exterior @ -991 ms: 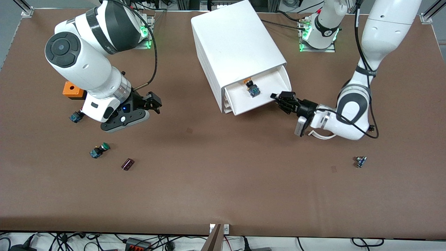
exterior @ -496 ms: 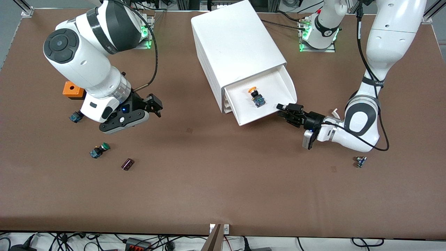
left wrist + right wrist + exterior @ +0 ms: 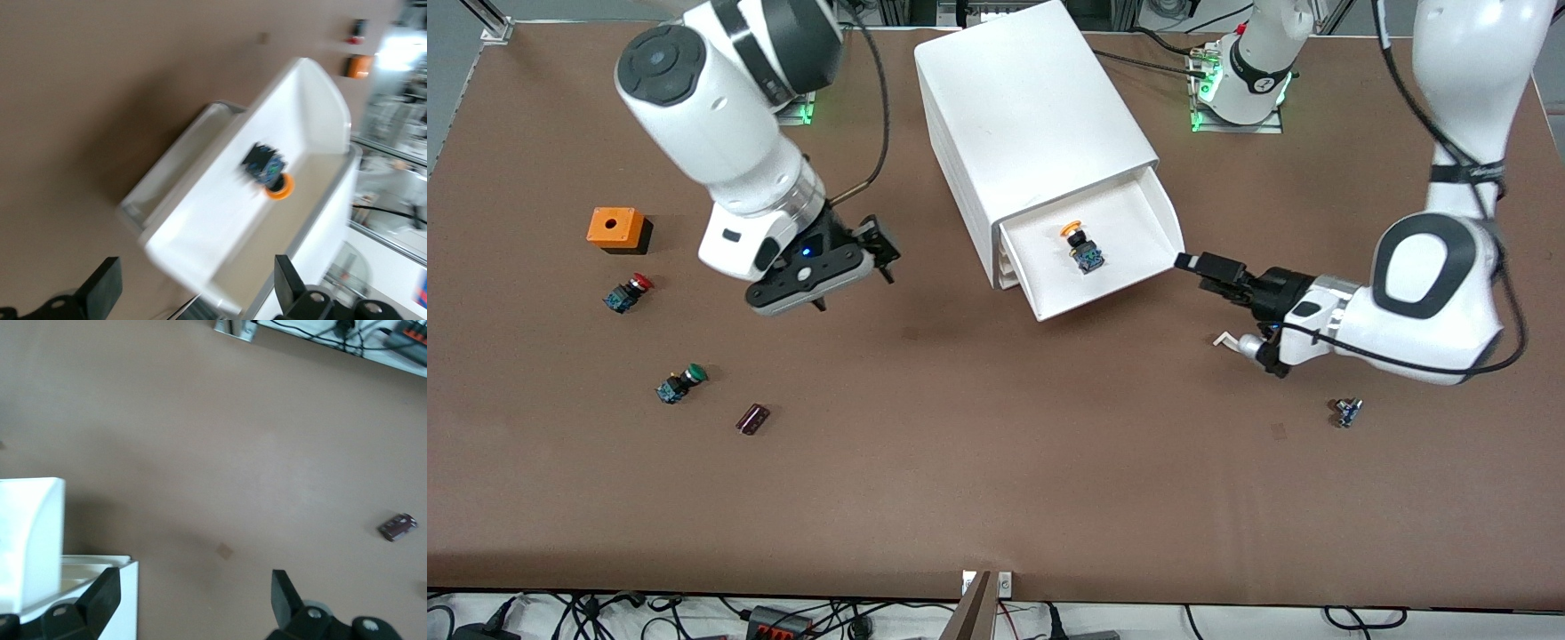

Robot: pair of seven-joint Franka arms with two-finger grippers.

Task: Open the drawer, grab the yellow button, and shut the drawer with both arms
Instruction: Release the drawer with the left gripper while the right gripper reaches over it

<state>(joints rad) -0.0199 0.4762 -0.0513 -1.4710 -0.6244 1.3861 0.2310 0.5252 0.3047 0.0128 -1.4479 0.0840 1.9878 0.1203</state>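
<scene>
The white cabinet [image 3: 1023, 107] stands at the middle of the table's robot side. Its top drawer [image 3: 1116, 286] is pulled out. The button [image 3: 1080, 247], orange cap and blue base, lies in it. My left gripper [image 3: 1199, 264] is open just beside the drawer's front corner toward the left arm's end, holding nothing. The left wrist view shows the drawer [image 3: 200, 227] and the button [image 3: 270, 170] past my open left gripper [image 3: 197, 292]. My right gripper [image 3: 876, 253] is open and empty over the table beside the cabinet. In the right wrist view my right gripper [image 3: 193, 600] is over bare table next to the cabinet's corner [image 3: 33, 533].
Toward the right arm's end lie an orange block [image 3: 615, 228], a red-capped button [image 3: 630, 292], a green-capped button [image 3: 680, 384] and a small dark maroon piece [image 3: 753, 419]. A small blue part [image 3: 1347, 412] lies toward the left arm's end, nearer the camera.
The drawer slid farther out. My left gripper then let go and drew back toward the left arm's end. My right arm moved toward the cabinet, uncovering the red-capped button.
</scene>
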